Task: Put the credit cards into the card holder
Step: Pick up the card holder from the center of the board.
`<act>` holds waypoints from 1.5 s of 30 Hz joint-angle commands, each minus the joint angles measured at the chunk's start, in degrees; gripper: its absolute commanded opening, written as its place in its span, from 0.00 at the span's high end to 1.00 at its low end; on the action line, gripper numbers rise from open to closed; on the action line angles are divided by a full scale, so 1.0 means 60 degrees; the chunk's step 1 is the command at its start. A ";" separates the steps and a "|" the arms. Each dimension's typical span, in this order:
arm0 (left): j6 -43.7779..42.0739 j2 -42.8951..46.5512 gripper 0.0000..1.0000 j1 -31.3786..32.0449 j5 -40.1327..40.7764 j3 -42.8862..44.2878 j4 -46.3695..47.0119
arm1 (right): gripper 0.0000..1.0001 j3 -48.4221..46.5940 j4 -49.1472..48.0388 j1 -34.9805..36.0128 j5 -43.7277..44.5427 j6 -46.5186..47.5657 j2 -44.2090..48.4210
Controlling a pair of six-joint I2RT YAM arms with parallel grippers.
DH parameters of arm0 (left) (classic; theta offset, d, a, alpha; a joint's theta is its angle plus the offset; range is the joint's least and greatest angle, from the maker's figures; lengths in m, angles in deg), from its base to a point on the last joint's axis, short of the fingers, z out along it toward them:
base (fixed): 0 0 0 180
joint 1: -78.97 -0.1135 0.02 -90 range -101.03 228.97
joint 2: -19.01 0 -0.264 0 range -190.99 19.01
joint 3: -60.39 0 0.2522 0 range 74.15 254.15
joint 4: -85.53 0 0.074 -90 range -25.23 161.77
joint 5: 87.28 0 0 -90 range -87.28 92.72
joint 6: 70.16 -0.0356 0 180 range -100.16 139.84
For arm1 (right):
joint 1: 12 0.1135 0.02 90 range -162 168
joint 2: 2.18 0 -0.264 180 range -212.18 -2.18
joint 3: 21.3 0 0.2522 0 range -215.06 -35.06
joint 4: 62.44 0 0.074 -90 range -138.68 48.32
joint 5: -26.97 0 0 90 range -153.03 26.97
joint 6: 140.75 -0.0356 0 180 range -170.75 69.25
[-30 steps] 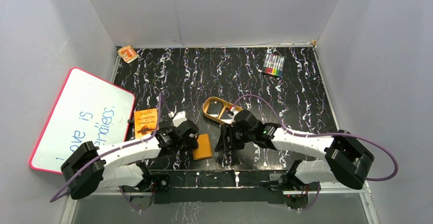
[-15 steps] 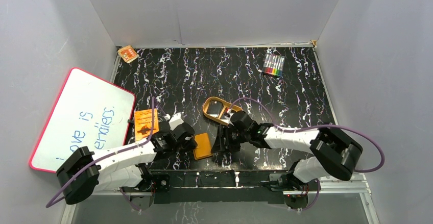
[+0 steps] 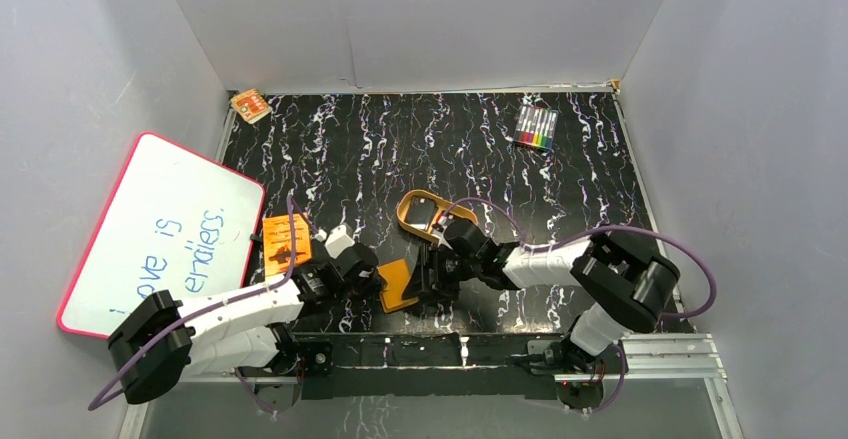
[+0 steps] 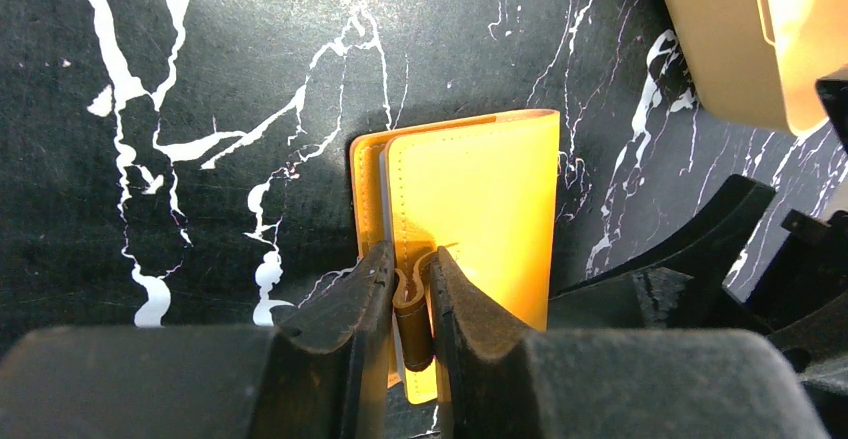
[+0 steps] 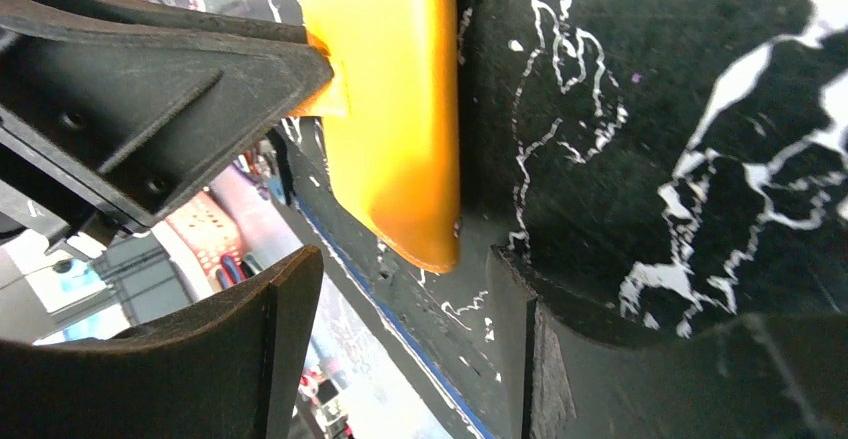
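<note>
The orange-brown card holder (image 3: 398,285) lies closed near the table's front edge, its cover slightly raised. My left gripper (image 3: 378,281) is shut on its snap tab (image 4: 413,309), which is pinched and folded between the fingers. The holder's yellow-orange cover (image 4: 480,199) stretches away from the jaws. My right gripper (image 3: 426,281) stands open at the holder's right edge; the holder's rounded corner (image 5: 400,159) sits just ahead of the gap, untouched. Dark flat credit cards (image 3: 424,216) lie in the tan oval tray (image 3: 405,204), partly hidden by the right arm.
A whiteboard (image 3: 160,234) leans at the left. An orange printed booklet (image 3: 285,239) lies beside the left arm. A marker pack (image 3: 536,127) sits at the back right, a small orange box (image 3: 250,106) at the back left corner. The tray's wall (image 4: 730,49) is just beyond the holder.
My left gripper has closed on the snap tab and the holder's cover has tilted up. The right gripper has slid left to the holder's right edge.
</note>
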 commanded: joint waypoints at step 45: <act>-0.0242 0.2724 0.38 -0.0070 0.2116 0.4411 -0.6886 | 1.00 -0.3777 0.6121 0.0336 0.2677 0.4754 0.3324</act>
